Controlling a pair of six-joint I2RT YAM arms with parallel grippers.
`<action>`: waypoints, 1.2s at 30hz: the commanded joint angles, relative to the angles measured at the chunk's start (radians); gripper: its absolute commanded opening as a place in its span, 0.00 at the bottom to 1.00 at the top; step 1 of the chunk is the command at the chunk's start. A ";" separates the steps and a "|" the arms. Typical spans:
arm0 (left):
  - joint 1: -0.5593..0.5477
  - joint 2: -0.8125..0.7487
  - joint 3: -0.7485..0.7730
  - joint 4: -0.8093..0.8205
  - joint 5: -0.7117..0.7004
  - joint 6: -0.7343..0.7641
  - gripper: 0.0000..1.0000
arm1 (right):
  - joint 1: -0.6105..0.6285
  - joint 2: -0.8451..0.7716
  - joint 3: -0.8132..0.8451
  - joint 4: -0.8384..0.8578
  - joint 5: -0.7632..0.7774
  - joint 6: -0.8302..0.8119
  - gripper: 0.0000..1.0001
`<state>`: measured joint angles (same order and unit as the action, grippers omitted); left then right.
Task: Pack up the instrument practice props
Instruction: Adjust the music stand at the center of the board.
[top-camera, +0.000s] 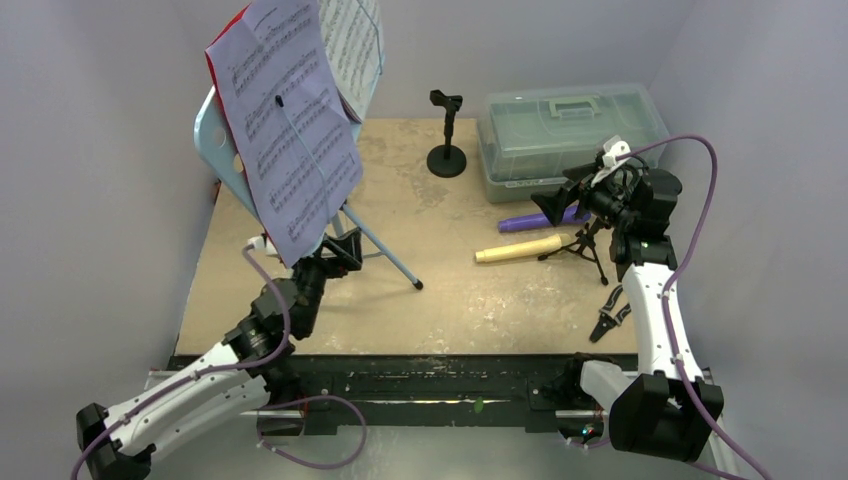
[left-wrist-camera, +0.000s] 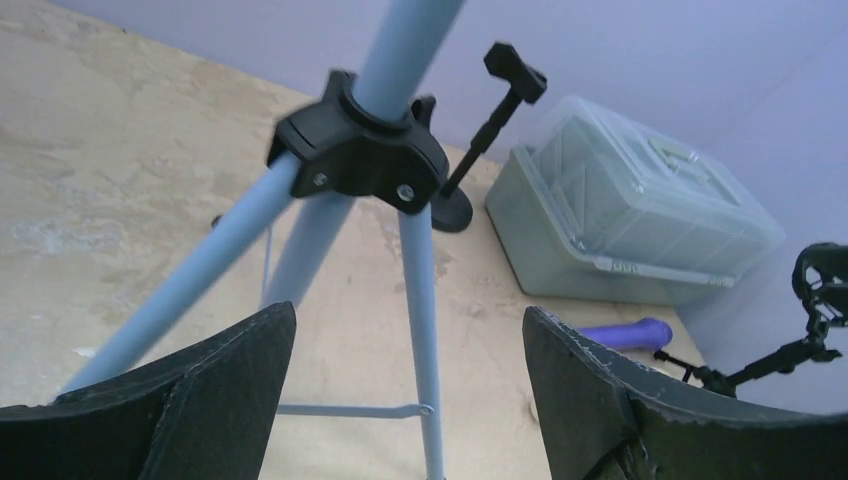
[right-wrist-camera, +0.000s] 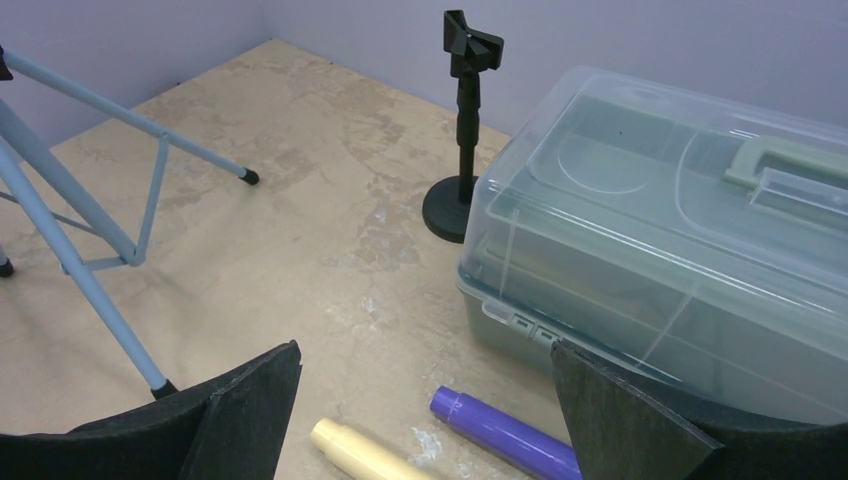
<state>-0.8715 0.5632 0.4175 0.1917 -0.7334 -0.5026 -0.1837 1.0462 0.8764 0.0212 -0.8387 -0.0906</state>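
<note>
Music stand first: the left gripper (left-wrist-camera: 408, 318) hovered just under the light-blue music rest (top-camera: 215, 140), its jaws spread wide and grasping nothing. The black hub (left-wrist-camera: 360, 160) and the tripod legs (left-wrist-camera: 422, 290) stood just ahead of the pads without touching them. The rest stood at the table's (top-camera: 450, 300) far-left corner, tilted back, with the printed sheet music (top-camera: 290, 130) spread across it and a sliver of the red folder (top-camera: 212, 62) showing behind.

On the other side, the right gripper (right-wrist-camera: 425, 352) hung fully released over the purple microphone (top-camera: 530, 221) and the cream microphone (top-camera: 518, 250), which lay side by side just in front of the plastic box (top-camera: 570, 135). One mic holder (top-camera: 446, 150) stood upright on its round base left of the box. The tripod mic holder (top-camera: 585, 245) stood under the right arm, and the pliers (top-camera: 610, 315) lay near the front edge.

By the look of it, packing had barely begun. The box lid was shut and every prop was out on the table. The step in hand seemed to be the stand. A sound next move would close the left jaws squarely on one slim leg or the post under the hub. It would have to be done gently, since the loaded rest looked top-heavy and the loose pages could slide off.
</note>
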 joint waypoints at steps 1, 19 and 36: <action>0.000 -0.070 -0.011 0.027 -0.072 0.116 0.83 | -0.003 -0.008 -0.004 0.033 -0.029 -0.014 0.99; 0.002 0.046 -0.063 0.575 -0.097 0.539 0.88 | -0.003 -0.005 -0.010 0.035 -0.040 -0.021 0.99; 0.155 0.237 -0.058 0.945 0.061 0.453 0.73 | -0.002 -0.007 -0.020 0.038 -0.064 -0.024 0.99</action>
<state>-0.7792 0.7483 0.3119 1.0344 -0.7628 0.0139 -0.1837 1.0466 0.8650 0.0261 -0.8745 -0.1055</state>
